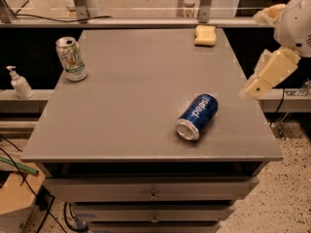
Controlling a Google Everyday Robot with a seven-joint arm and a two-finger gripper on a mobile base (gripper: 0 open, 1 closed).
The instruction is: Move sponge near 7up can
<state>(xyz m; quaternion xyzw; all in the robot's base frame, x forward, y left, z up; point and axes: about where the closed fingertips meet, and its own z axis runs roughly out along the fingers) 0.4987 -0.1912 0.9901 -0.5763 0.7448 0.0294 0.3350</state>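
Note:
The pale-yellow sponge (205, 35) lies flat at the far right edge of the grey table (141, 81). The 7up can (71, 58), silver-white with green markings, stands upright near the far left edge, well away from the sponge. My gripper (265, 79), cream-coloured, hangs from the white arm (294, 21) just off the table's right edge. It is level with the table's middle, nearer to me than the sponge, and holds nothing that I can see.
A blue Pepsi can (197, 116) lies on its side at the front right of the table, close to the gripper. A white pump bottle (19, 83) stands on a ledge left of the table. Drawers (153, 191) are below the tabletop.

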